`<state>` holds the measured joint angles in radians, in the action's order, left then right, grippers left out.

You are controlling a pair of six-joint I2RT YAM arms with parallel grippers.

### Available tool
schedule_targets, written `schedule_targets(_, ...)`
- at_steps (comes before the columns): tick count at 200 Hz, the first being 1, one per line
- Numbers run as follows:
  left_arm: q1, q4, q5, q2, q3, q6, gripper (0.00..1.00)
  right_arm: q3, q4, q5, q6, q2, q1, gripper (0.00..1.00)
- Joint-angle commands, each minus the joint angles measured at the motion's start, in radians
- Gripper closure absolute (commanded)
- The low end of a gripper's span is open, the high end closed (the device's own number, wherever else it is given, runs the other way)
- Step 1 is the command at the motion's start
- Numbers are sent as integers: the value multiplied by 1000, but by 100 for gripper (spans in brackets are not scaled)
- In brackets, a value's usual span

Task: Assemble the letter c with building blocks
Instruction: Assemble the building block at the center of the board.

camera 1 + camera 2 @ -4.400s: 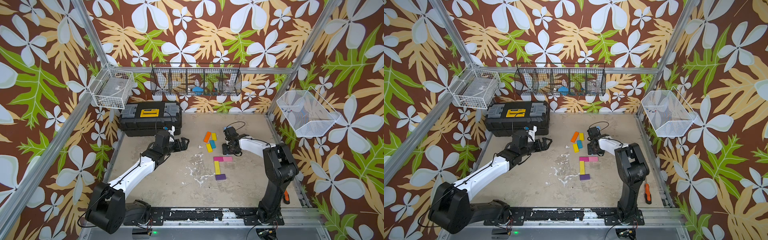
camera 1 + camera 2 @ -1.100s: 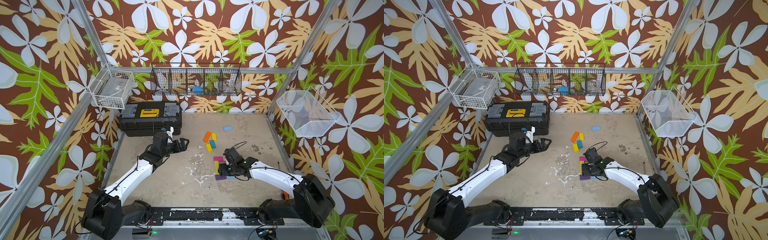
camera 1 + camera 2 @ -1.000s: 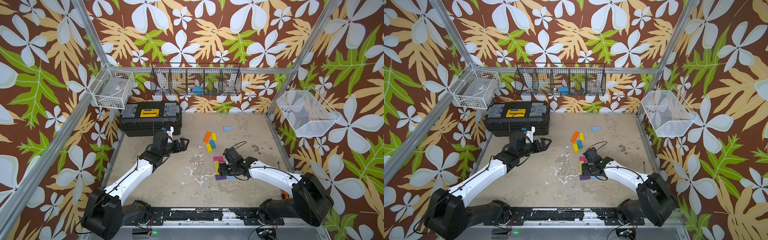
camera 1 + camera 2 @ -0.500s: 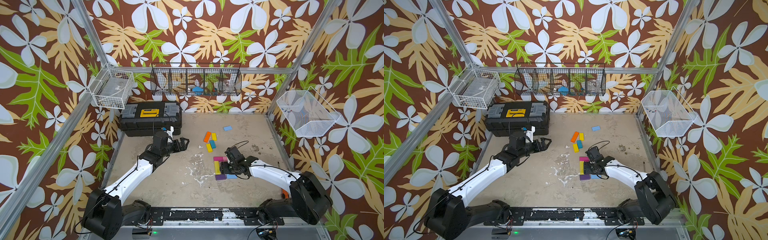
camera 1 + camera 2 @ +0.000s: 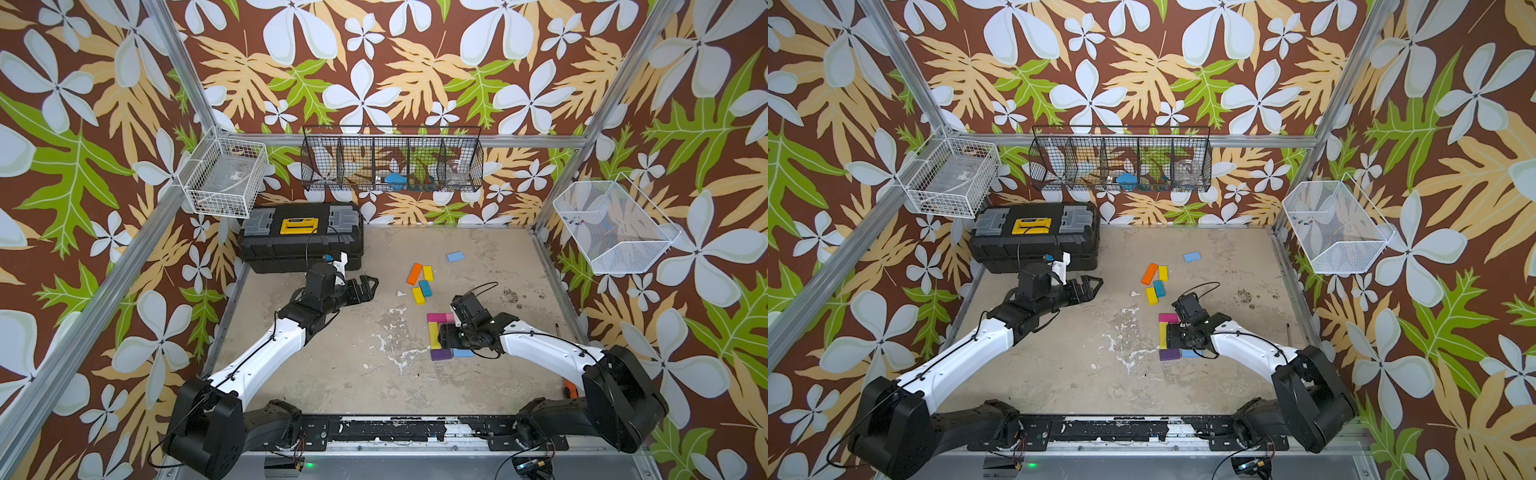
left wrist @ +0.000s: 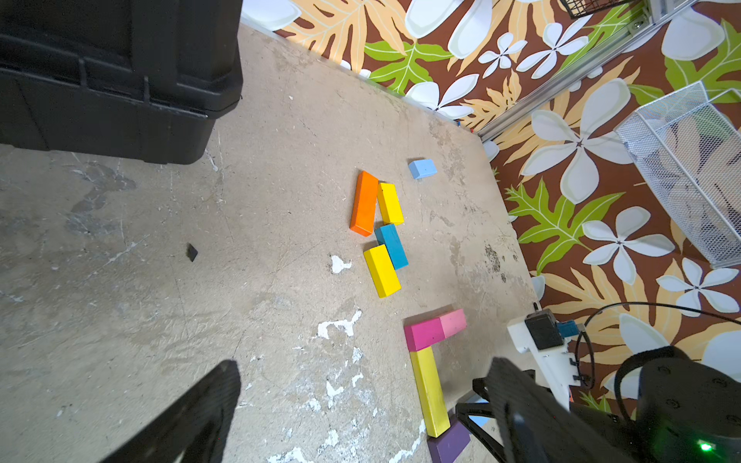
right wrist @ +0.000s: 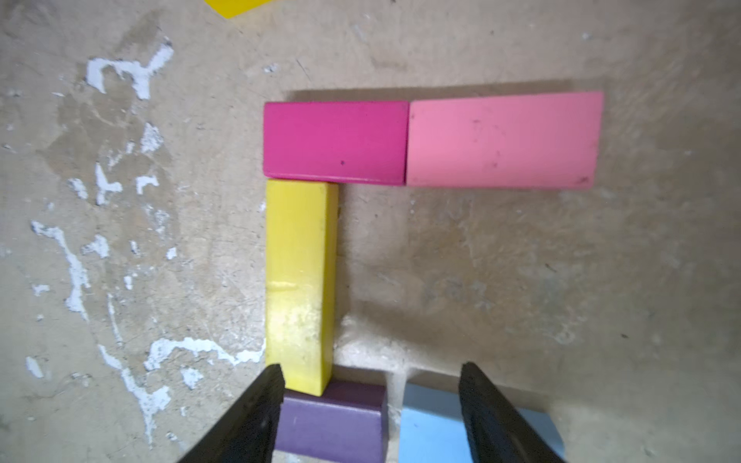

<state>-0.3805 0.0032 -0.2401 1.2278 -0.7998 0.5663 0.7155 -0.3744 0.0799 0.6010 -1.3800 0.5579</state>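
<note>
A partial letter lies mid-table: a magenta block point(image 5: 436, 318) and a pink block point(image 5: 450, 318) form the far bar, and a long yellow block point(image 5: 434, 336) runs down to a purple block point(image 5: 441, 354). A light blue block point(image 5: 462, 353) lies beside the purple one with a thin gap point(image 7: 433, 425). My right gripper point(image 5: 452, 347) point(image 7: 371, 368) points down, open, straddling the purple block point(image 7: 333, 421) and part of the light blue one. My left gripper point(image 5: 368, 286) point(image 6: 365, 362) hovers open and empty at left. Loose orange point(image 5: 414, 274), yellow point(image 5: 427, 273), teal point(image 5: 425, 288), yellow point(image 5: 418, 296) and light blue point(image 5: 455, 256) blocks lie farther back.
A black toolbox point(image 5: 299, 241) stands at the back left, just behind my left gripper. Wire baskets hang on the left point(image 5: 224, 176), back point(image 5: 392, 164) and right point(image 5: 615, 224) walls. An orange-handled screwdriver point(image 5: 570, 388) lies by the right arm's base.
Over the earlier frames my right arm came from the loose blocks to the purple end. In the last second it edged right, uncovering more of the light blue block beside the purple. The left arm is still.
</note>
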Motion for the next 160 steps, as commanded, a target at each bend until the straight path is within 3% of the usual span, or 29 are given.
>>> schedule_targets(1, 2, 11, 1, 2, -1, -6, 0, 19, 12, 24, -8, -6, 7, 30)
schedule_targets(160, 2, 15, 4, 2, -1, -3, 0, 26, 55, 50, 14, -85, 75, 30)
